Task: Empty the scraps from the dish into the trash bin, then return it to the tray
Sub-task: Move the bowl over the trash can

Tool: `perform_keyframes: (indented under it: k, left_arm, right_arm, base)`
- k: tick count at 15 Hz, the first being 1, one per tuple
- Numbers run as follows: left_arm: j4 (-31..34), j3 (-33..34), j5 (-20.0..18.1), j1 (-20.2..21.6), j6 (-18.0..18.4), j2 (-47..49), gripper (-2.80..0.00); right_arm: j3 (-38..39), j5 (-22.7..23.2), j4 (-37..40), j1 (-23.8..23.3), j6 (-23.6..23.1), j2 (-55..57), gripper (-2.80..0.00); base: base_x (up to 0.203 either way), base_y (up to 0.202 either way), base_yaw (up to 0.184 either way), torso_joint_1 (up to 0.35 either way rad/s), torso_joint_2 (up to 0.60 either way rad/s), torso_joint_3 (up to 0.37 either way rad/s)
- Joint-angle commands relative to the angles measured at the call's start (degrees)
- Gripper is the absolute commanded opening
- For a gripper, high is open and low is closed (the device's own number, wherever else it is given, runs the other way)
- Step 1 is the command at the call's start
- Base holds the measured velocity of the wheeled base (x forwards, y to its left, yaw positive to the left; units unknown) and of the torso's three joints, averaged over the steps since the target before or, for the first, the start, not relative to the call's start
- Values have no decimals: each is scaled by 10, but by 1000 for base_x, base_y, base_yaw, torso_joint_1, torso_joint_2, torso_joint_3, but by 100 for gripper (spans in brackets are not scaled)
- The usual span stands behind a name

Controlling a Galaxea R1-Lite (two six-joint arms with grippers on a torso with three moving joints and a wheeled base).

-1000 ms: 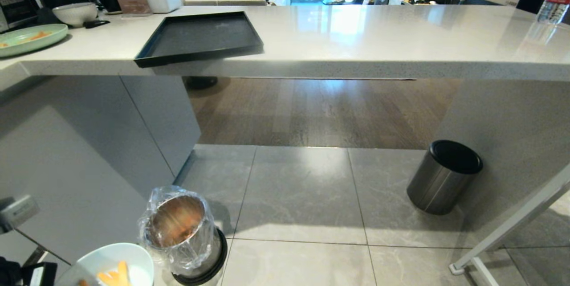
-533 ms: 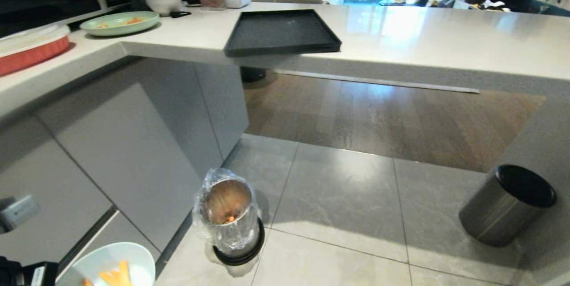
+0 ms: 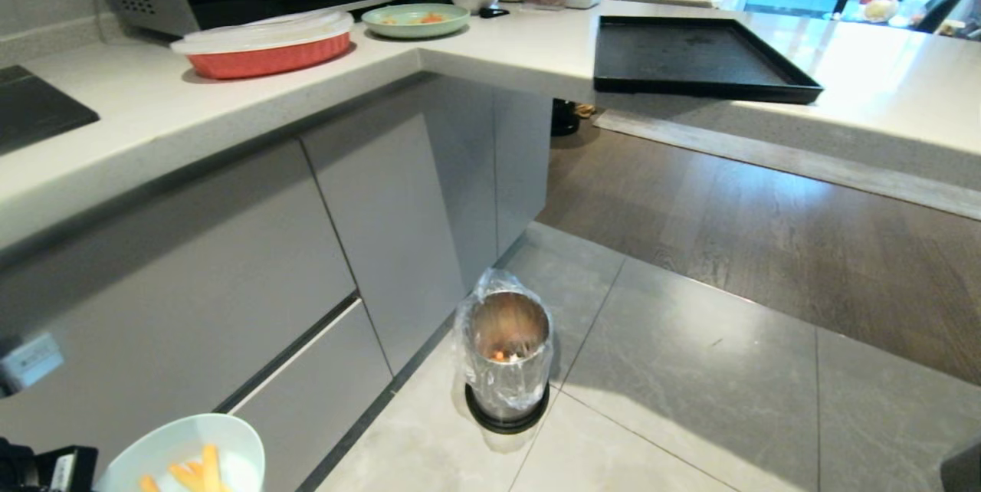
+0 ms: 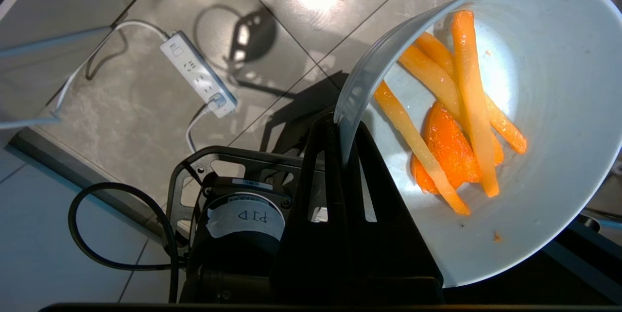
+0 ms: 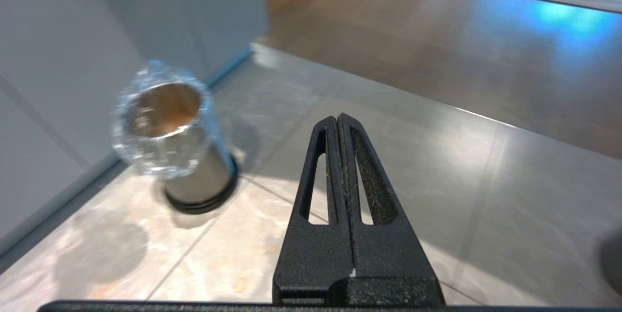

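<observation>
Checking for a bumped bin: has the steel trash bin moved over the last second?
No. The trash bin stands at the same tile joint by the cabinet; the whole view shifted, so the camera turned.

dish (image 3: 184,455) cut by frame edge — trash bin (image 5: 167,139) blurred

The bin (image 3: 506,354) stands on the floor (image 3: 690,369); the tray (image 3: 701,59) lies on the counter (image 3: 490,55) at one o'clock of it, the bowl (image 3: 184,457) at eight.
</observation>
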Motion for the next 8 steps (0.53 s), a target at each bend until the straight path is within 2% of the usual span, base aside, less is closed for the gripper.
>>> perform_keyframes:
  k: [1, 8]
  left_arm:
    - [2, -1, 0, 0, -1, 1, -280]
    - [2, -4, 0, 0, -2, 1, -280]
  right_arm:
    - [1, 0, 0, 0, 0, 0, -280]
    - [0, 0, 1, 0, 0, 0, -280]
  base:
    - [-3, -1, 91, 2, 7, 2]
    - [0, 0, 0, 0, 0, 0]
